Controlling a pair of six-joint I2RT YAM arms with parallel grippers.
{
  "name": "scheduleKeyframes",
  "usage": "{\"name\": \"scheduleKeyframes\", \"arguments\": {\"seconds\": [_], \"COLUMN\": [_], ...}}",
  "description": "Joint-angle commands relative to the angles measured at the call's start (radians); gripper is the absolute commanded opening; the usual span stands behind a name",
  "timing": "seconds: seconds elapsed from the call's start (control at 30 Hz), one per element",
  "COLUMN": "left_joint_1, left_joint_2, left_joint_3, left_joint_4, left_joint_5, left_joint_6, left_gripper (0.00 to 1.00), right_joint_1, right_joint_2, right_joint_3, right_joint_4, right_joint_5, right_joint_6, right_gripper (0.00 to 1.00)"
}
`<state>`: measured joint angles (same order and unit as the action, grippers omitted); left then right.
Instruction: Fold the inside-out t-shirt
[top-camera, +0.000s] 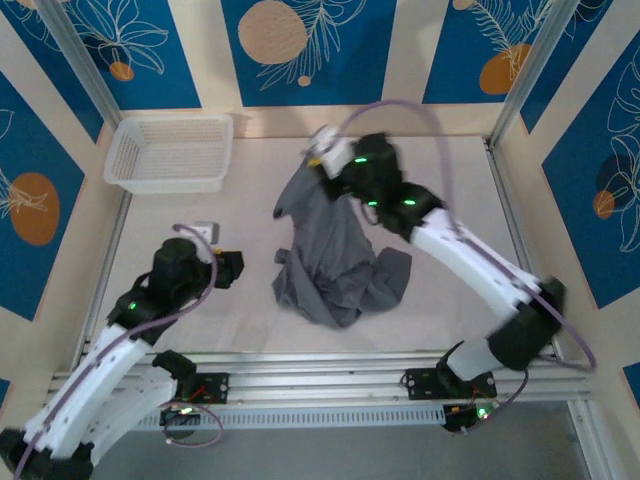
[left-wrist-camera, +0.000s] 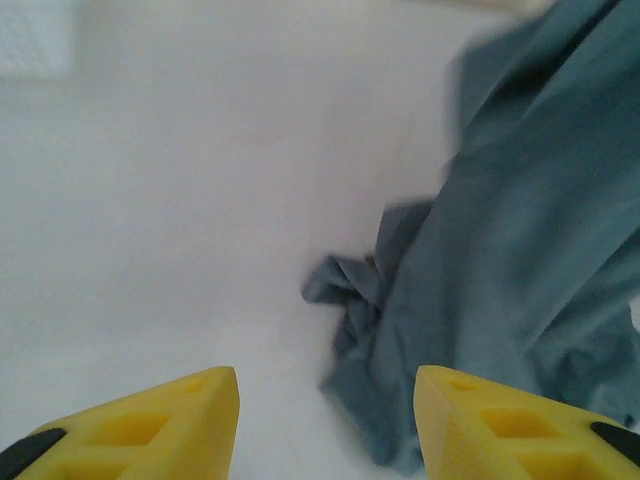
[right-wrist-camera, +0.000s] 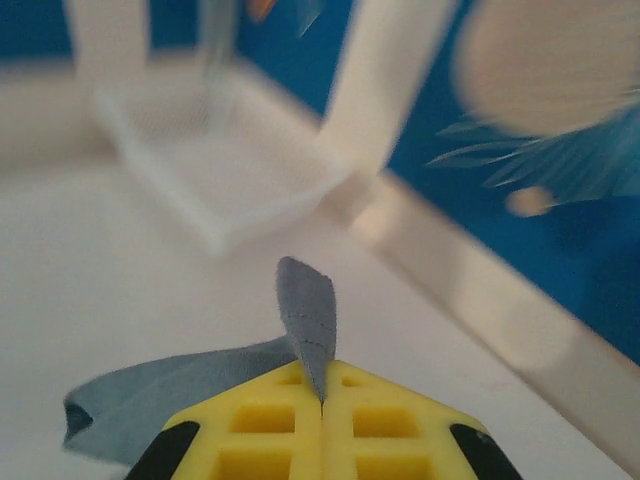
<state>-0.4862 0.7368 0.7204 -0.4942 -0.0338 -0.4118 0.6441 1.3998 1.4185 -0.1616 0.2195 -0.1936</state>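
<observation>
Grey t-shirt (top-camera: 335, 260) pinched at far edge in closed R hand (right-wrist-camera: 322, 398); L hand (left-wrist-camera: 325, 420) half-open, empty, nearby.

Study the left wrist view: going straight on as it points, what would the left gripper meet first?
The left gripper would most likely meet the bunched edge of the dark grey t-shirt, lying just ahead between its open fingers, beyond a strip of table. Depth is unclear.

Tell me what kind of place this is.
Probably a robot test booth in a lab, not a home: a small table boxed in by blue patterned walls and metal posts, two arms bolted to a rail at its near edge, with a t-shirt and a basket as props.
</observation>
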Motion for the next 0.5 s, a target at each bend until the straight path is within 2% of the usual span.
{"name": "scheduleKeyframes", "arguments": {"seconds": [0.0, 0.1, 0.2, 0.33, 0.47], "left_joint_1": [0.007, 0.008, 0.008, 0.008, 0.005], "left_joint_2": [0.156, 0.265, 0.358, 0.519, 0.651], "left_joint_3": [0.033, 0.039, 0.044, 0.079, 0.075], "left_joint_4": [0.048, 0.101, 0.155, 0.181, 0.275], "left_joint_5": [0.164, 0.208, 0.246, 0.289, 0.377], "left_joint_6": [-0.047, -0.062, -0.073, -0.109, -0.187], "left_gripper": [0.49, 0.51, 0.51, 0.52, 0.56], "right_joint_1": [-0.1, -0.144, -0.161, -0.203, -0.302], "right_joint_2": [-0.142, -0.249, -0.303, -0.359, -0.439], "right_joint_3": [-0.14, -0.247, -0.283, -0.282, -0.31], "right_joint_4": [0.168, 0.23, 0.205, 0.116, 0.092], "right_joint_5": [-0.114, -0.129, -0.111, -0.01, 0.056], "right_joint_6": [0.393, 0.437, 0.493, 0.656, 0.811], "right_gripper": [0.0, 0.0, 0.0, 0.0, 0.0]}}
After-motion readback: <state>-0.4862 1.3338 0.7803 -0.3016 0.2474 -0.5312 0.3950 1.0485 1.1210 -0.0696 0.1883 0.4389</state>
